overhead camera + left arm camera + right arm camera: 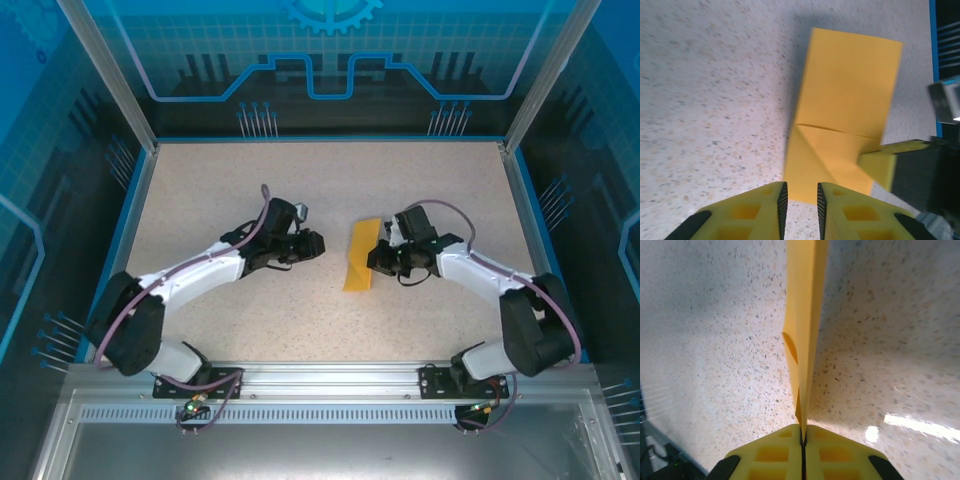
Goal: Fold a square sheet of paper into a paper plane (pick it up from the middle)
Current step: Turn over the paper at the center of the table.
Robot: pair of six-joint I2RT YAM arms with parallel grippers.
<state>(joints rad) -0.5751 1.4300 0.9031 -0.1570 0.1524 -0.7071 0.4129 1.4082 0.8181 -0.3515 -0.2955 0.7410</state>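
- Currently the right gripper (802,434) is clamped tight on the near edge of the square sheet of paper (802,315).
- Sheet already folded to a narrow strip with one diagonal flap; sits mid-table (250,180) between the arms, apparently tipped up on edge rather than flat.
- Left gripper (800,204) faces the sheet's broad side, fingers only narrowly apart, holding nothing.
- Risk: single-edge pinch on thin paper; the free end may sag or swing, skewing the next crease.
- Risk: the left gap looks tight; a slightly off approach would push the sheet instead of straddling it, and buckle it.
- Risk: a tug from the left could slide paper out of the right pads.
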